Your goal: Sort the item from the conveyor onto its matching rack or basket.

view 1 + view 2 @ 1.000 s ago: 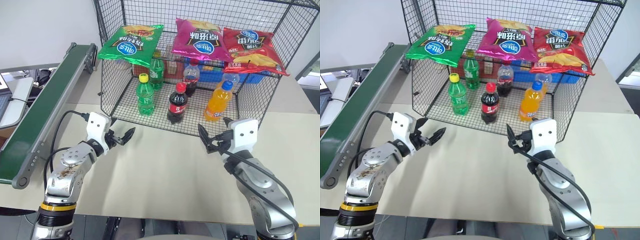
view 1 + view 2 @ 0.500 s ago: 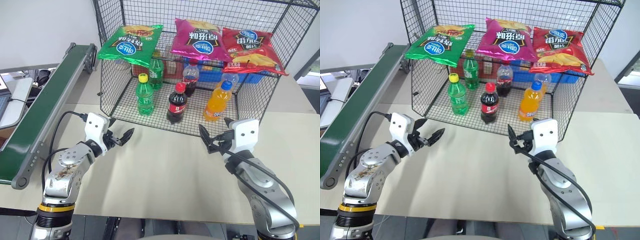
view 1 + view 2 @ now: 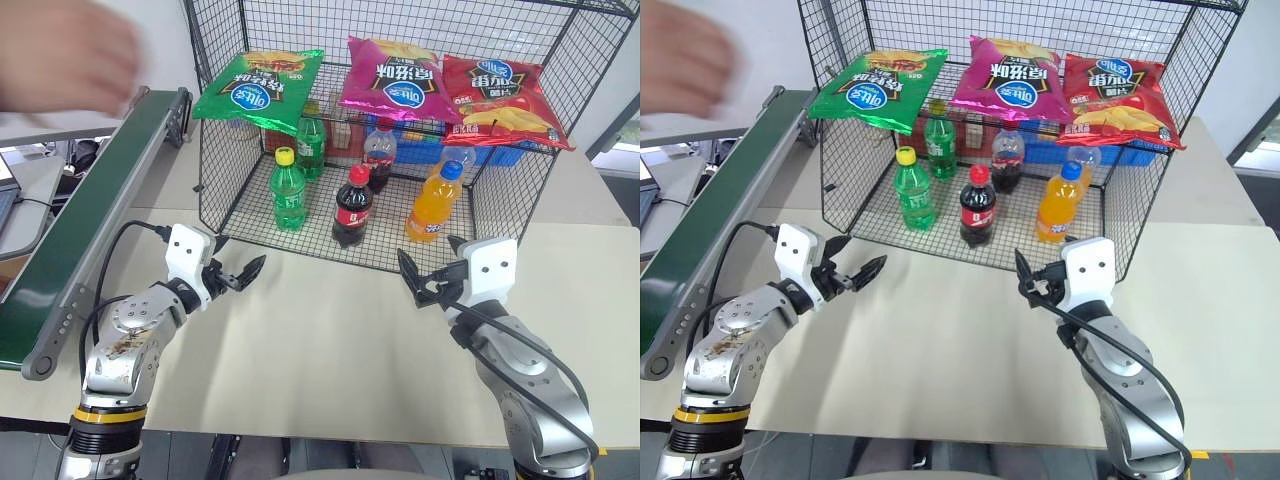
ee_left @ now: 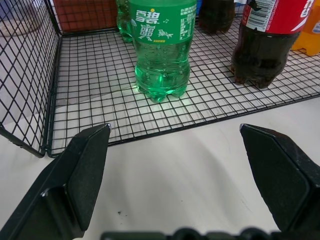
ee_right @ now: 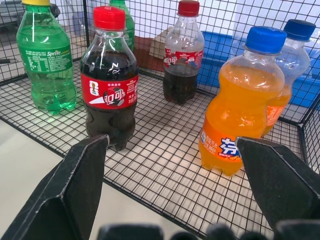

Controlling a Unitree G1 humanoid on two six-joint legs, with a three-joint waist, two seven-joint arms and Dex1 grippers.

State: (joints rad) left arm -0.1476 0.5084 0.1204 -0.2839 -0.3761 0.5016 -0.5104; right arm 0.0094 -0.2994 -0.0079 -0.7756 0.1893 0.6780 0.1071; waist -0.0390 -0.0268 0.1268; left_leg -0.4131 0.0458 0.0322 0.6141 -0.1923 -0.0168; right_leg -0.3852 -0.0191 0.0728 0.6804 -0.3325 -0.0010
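The dark green conveyor runs along the left of the table. The black wire cage stands at the back. On its mesh floor a cola bottle with a red cap stands upright, and a second cola bottle stands behind it. My left gripper hovers open over the table just in front of the cage's left corner, with nothing between its fingers. My right gripper is open and empty too, facing the cage's front near the orange bottle. Both show wide apart in the wrist views.
A person's blurred hand is above the conveyor's far end. Green soda bottles, orange soda bottles and three chip bags fill the cage. A blue crate sits behind it. The beige tabletop lies between my arms.
A person's hand has come into view at the top left, above the conveyor. Both grippers have stayed where they were, still open.
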